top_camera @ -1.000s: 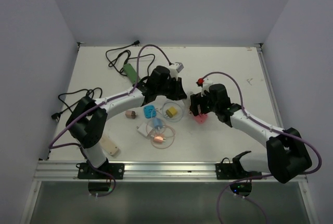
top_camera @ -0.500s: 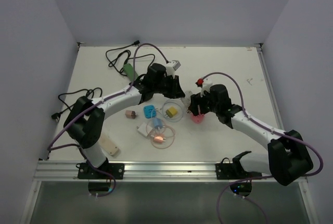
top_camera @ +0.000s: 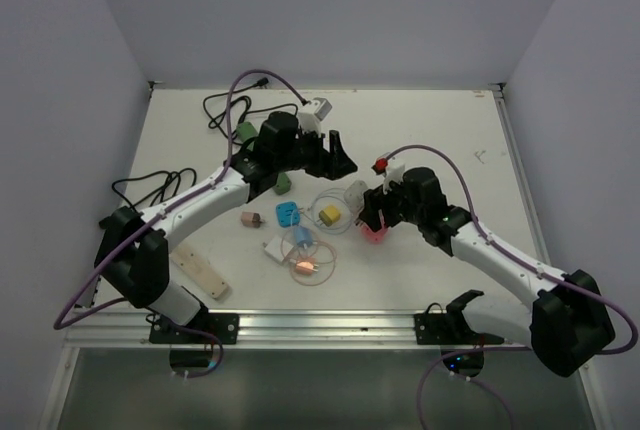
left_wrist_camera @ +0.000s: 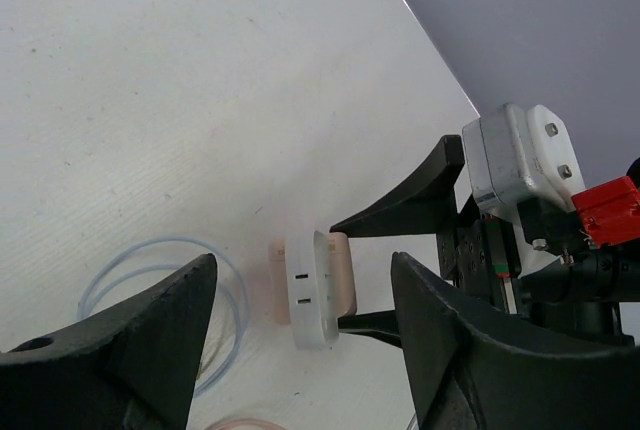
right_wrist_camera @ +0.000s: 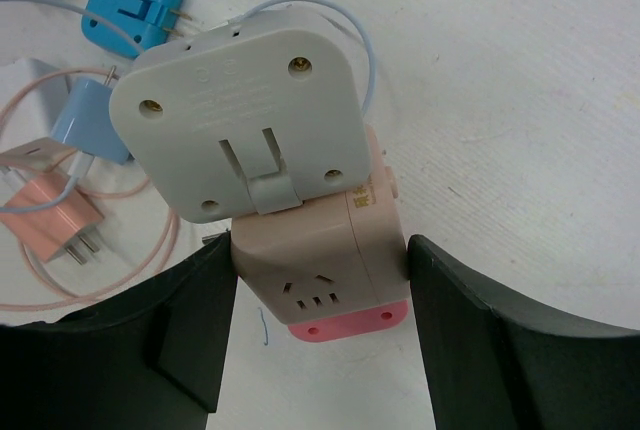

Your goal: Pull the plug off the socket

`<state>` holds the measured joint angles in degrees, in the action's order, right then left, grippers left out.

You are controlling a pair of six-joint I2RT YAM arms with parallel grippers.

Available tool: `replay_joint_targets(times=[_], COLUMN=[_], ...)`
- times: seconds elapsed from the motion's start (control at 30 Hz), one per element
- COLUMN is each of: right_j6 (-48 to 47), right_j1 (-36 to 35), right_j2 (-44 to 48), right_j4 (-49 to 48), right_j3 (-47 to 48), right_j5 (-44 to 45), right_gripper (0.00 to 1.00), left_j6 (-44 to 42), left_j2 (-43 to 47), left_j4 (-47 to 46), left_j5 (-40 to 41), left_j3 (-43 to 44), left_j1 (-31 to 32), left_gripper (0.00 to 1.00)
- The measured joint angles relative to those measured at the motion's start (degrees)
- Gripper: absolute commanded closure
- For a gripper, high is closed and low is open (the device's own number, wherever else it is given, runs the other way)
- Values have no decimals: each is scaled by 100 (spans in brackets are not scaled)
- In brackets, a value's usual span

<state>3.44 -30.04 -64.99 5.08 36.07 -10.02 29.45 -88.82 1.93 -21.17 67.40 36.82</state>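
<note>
**Top external view.** Left gripper (top_camera: 330, 155): centre of frame, above the table (top_camera: 440, 120), fingers apart, holding nothing. Right gripper (top_camera: 375, 215): just right of centre, closed around a pink-and-beige socket (top_camera: 374, 234). A white plug (top_camera: 355, 192) sits at the socket's upper left. Loose items left of the socket: a blue charger (top_camera: 287, 214), a yellow adapter (top_camera: 330, 214) and a pink charger (top_camera: 305, 268) among thin coiled cables. Black cords (top_camera: 225, 108) lie at upper left.

**Left wrist view.** Two dark fingers (left_wrist_camera: 150, 330) spread wide at the bottom of the frame, nothing between them. Beyond the gap, lower centre: the white plug (left_wrist_camera: 308, 290) seated against the beige socket (left_wrist_camera: 342, 275), with the right gripper's black fingers (left_wrist_camera: 400, 215) on either side of the socket.

**Right wrist view.** The plug (right_wrist_camera: 235, 115) fills the centre, its flat back and folded prongs facing the camera, pressed against the socket (right_wrist_camera: 320, 270) below it. Both fingers (right_wrist_camera: 500, 350) press on the socket's sides. Blue and pink chargers lie at the left edge.
</note>
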Motion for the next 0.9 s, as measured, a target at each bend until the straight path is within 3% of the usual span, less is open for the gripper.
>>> replay_joint_targets(times=[0.3, 0.6, 0.8, 0.83, 0.9], right_j6=[-2, -2, 0, 0, -2], right_j1=[-149, -334, -372, -372, -372], right_j2=[175, 199, 199, 199, 199], right_j4=[229, 260, 326, 339, 356], right_j3=[79, 186, 210, 225, 249], right_j5=[52, 201, 302, 302, 306], right_gripper=[100, 100, 100, 100, 100], left_j6=[258, 557, 619, 629, 656], left_j2=[63, -203, -332, -334, -337], left_j4=[-20, -103, -92, -94, -94], left_j5=[162, 195, 275, 308, 352], left_j3=[-358, -356, -356, -356, -356], left_j1=[57, 490, 623, 623, 623], left_gripper=[26, 43, 66, 77, 89])
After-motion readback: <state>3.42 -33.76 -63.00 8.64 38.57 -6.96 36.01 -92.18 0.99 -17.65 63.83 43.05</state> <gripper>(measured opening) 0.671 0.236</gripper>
